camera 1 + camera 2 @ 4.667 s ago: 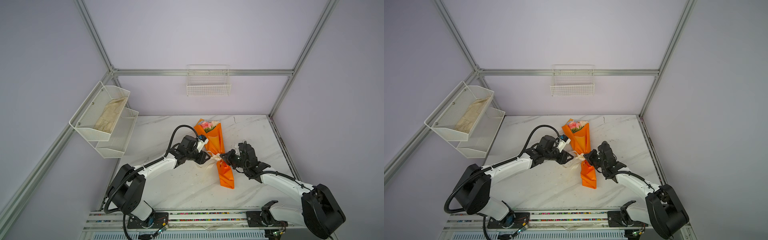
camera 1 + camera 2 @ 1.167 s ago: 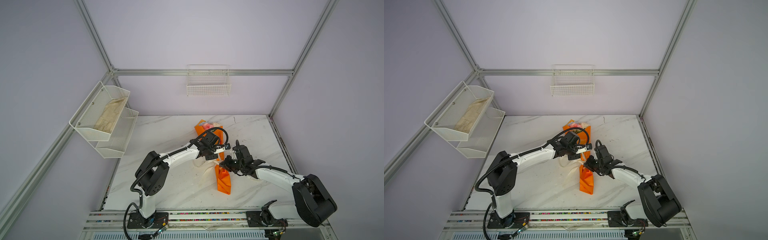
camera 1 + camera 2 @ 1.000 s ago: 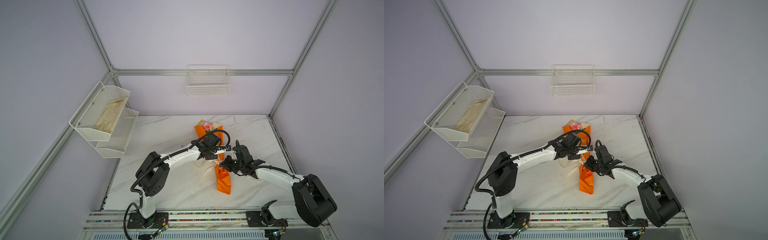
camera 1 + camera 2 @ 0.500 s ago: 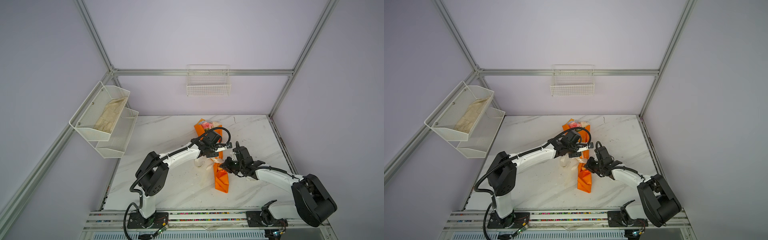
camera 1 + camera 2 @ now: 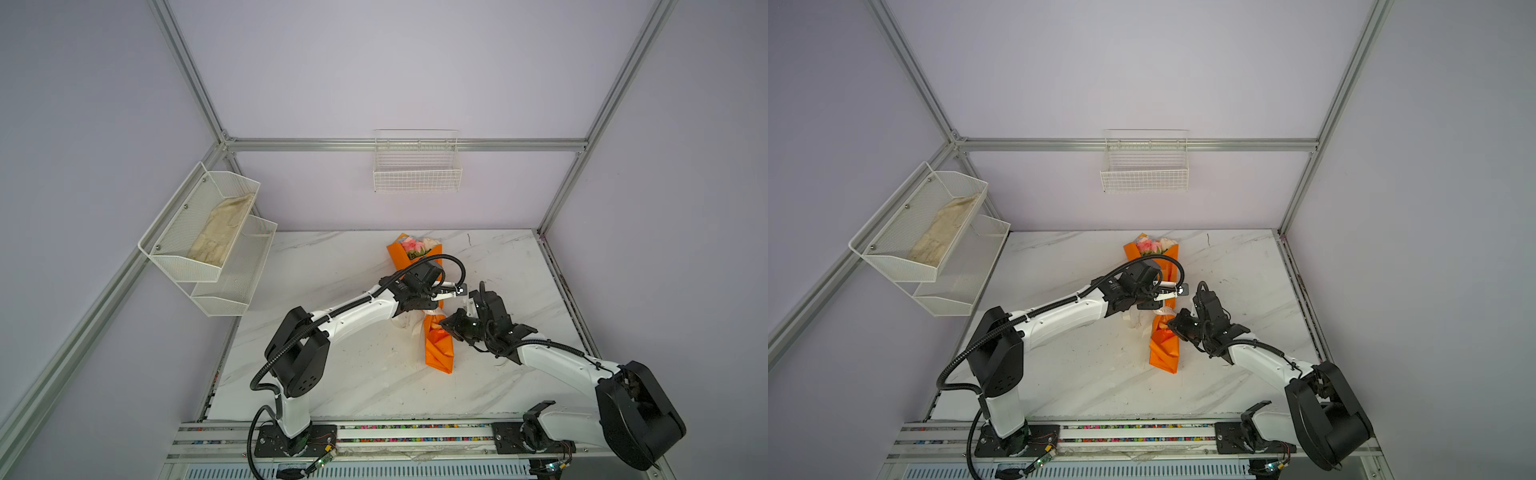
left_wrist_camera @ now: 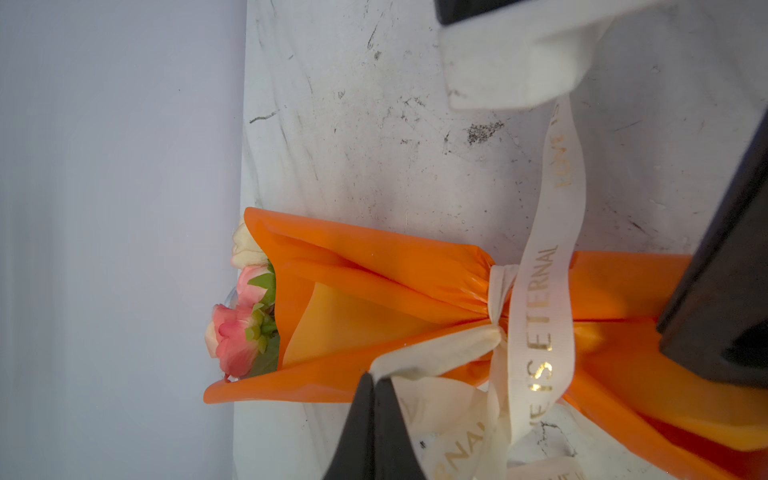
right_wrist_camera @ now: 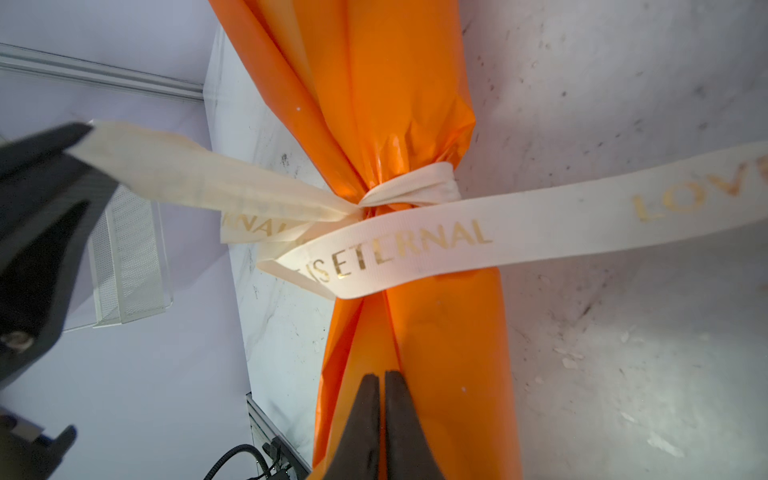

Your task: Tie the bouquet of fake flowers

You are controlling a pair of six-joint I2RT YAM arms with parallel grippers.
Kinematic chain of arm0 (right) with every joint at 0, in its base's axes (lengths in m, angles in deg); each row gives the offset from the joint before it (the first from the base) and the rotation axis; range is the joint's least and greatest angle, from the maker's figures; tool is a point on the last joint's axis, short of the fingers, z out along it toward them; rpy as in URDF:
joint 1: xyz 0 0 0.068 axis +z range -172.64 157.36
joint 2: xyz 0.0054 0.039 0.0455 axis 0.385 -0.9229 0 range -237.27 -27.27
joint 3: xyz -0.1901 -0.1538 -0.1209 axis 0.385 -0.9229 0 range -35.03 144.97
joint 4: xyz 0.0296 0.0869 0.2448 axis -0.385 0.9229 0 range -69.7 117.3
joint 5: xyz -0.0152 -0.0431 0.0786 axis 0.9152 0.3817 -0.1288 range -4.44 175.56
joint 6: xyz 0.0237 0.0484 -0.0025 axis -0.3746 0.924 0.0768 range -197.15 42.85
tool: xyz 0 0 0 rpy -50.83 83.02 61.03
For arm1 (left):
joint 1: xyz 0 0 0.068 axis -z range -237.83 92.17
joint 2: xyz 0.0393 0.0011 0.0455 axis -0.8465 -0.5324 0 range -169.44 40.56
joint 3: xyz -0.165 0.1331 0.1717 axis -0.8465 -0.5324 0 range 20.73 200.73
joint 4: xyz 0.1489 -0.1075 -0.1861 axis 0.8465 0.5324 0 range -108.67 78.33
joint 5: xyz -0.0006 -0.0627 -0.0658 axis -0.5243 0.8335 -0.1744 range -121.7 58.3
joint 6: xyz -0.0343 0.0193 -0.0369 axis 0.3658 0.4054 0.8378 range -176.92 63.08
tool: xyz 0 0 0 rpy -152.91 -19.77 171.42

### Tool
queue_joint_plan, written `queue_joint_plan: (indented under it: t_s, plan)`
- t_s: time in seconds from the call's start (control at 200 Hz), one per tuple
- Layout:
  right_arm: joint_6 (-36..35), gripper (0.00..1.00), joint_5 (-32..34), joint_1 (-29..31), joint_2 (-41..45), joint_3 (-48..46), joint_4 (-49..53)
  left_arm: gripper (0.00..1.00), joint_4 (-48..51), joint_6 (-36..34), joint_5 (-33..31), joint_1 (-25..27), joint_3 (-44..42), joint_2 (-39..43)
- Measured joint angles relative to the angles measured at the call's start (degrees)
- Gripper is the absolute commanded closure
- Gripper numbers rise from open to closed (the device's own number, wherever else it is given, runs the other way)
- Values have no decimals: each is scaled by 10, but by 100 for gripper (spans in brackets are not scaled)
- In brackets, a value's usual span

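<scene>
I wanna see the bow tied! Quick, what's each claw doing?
Left gripper: closed, holding the ribbon end.
Right gripper: closed at the bouquet; whether gripping, cannot tell.

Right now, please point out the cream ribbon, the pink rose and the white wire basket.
cream ribbon (image 7: 415, 183), right wrist view, on the loop beside the knot.
pink rose (image 6: 230, 332), left wrist view, on its petals.
white wire basket (image 5: 417, 180), in a top view, on its front mesh.

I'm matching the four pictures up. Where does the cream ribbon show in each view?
Top view: cream ribbon mid-table, at the orange wrapping's waist.
Top view: same place.
Left wrist: knotted round the wrapping, ETERNAL lettering showing.
Right wrist: knotted likewise, lettered strand crossing it.
Shared landmark: the orange wrapping.
</scene>
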Motion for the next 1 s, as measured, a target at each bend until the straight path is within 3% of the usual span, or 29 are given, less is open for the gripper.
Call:
queue_joint_plan:
  t_s: [0.22,0.395,0.655,1.0]
  plan:
    - [9,90,0,0,0,-15,-11,100,32,9,10,2,0,0]
    - [24,85,2,-16,14,-21,-12,100,103,70,35,2,30,-18]
    - [28,70,-10,-99,20,-22,-16,100,169,192,98,-4,64,-56]
    - [68,52,-91,-90,-35,-14,-105,100,199,289,201,-24,68,-66]
